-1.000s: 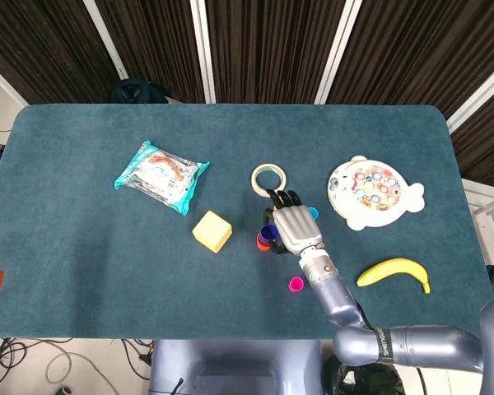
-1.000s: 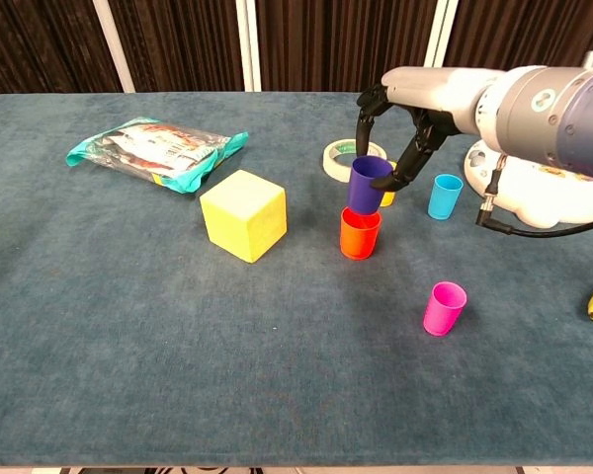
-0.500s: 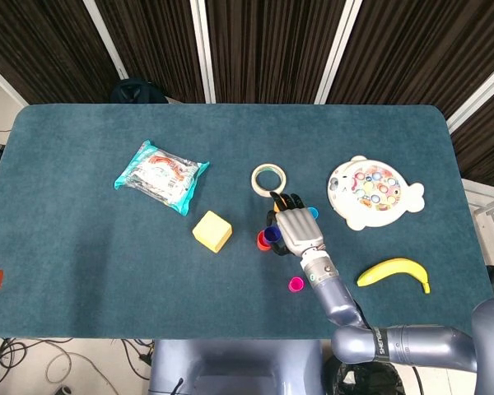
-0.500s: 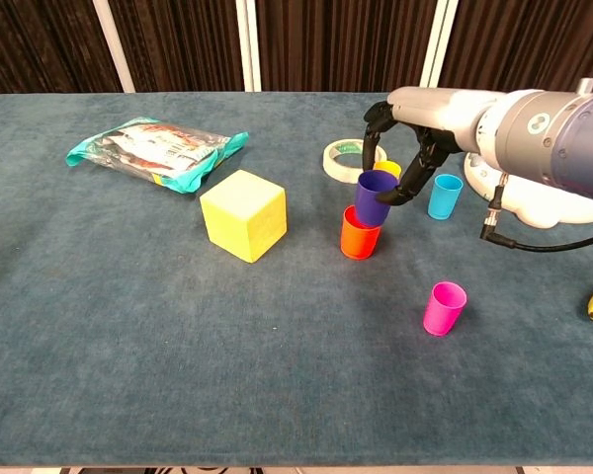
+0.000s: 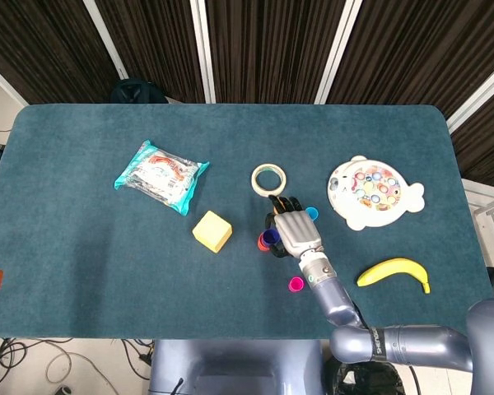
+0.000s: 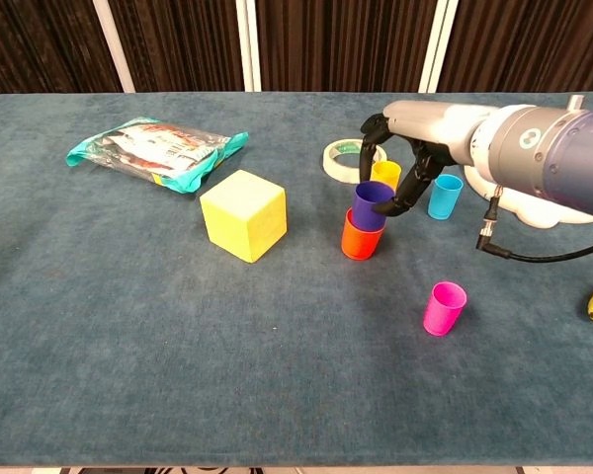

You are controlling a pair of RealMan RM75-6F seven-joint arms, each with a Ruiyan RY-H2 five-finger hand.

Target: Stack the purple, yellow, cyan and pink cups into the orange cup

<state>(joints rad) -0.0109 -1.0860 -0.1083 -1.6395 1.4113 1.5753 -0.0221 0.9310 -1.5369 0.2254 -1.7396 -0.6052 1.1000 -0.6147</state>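
We see our right hand (image 6: 400, 168) curled over the purple cup (image 6: 373, 205), fingers (image 6: 375, 132) wrapped on its rim and grasping it, while the cup sits tilted partway down inside the orange cup (image 6: 360, 237) directly under the hand. From the head view the purple cup's open top shows plainly at the same hand's left edge, with a sliver of orange beside it. Just behind the hand stands the yellow cup (image 6: 385, 175), and just to the hand's right the cyan cup (image 6: 442, 196), both upright on the bench (image 6: 128, 326). Nearer to us than the hand, and a little to its right, the pink cup (image 6: 443, 308) stands alone. To the hand's left lies a yellow block (image 6: 243, 214); further left and back, a snack packet (image 6: 153, 149). Behind the hand rests a tape roll (image 6: 342, 156). Off to the hand's right we see a white fish-shaped toy (image 5: 374, 192) and a banana (image 5: 394, 271). The tip of our left hand shows at the left edge of the head view.
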